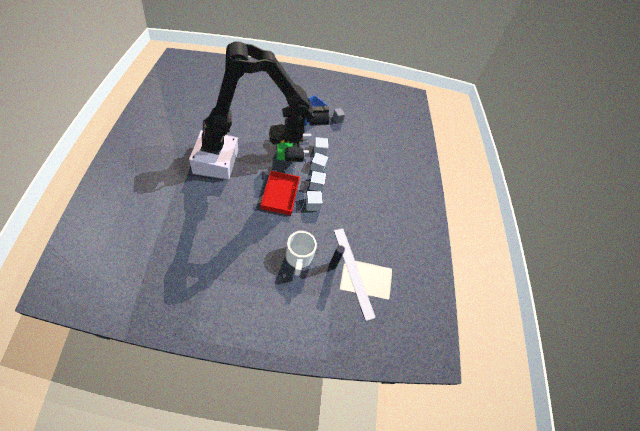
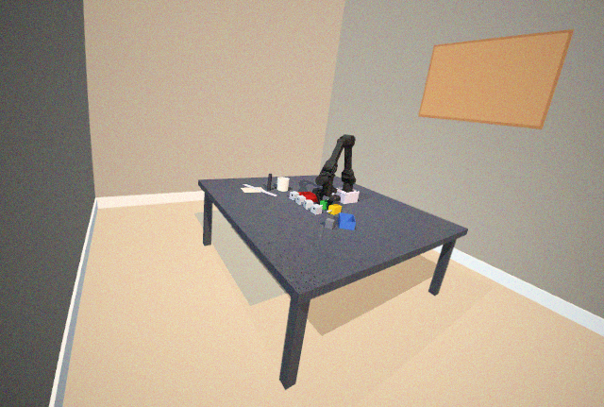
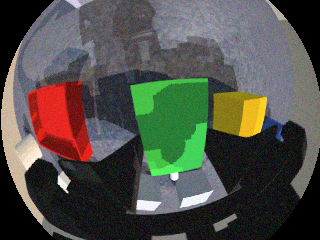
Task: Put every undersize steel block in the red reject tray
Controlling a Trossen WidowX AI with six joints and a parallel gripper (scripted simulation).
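The green GO gauge (image 1: pixel 283 150) (image 2: pixel 323 205) (image 3: pixel 172 117) stands on the table, its pale pin pointing toward the row of blocks. My gripper (image 1: pixel 287 144) (image 3: pixel 172 139) is low over it, open, with one finger on each side of its green handle; contact is not visible. Several pale steel blocks stand in a row, among them an end block (image 1: pixel 313 201) (image 2: pixel 293 195) and the block at the other end (image 1: pixel 321 144) (image 2: pixel 316 209). Their bores are too small to judge. The red reject tray (image 1: pixel 276 211) (image 3: pixel 76 110) lies beside the row and holds nothing.
A yellow block-shaped piece (image 2: pixel 334 209) (image 3: pixel 239 114) stands close beside the gauge. Beyond it are a blue container (image 1: pixel 316 101) (image 2: pixel 346 221) and a grey cube (image 1: pixel 338 115) (image 2: pixel 329 223). A mug (image 1: pixel 301 248), black cylinder (image 1: pixel 336 257), white strip (image 1: pixel 361 292) and cream sheet (image 1: pixel 379 281) lie farther off.
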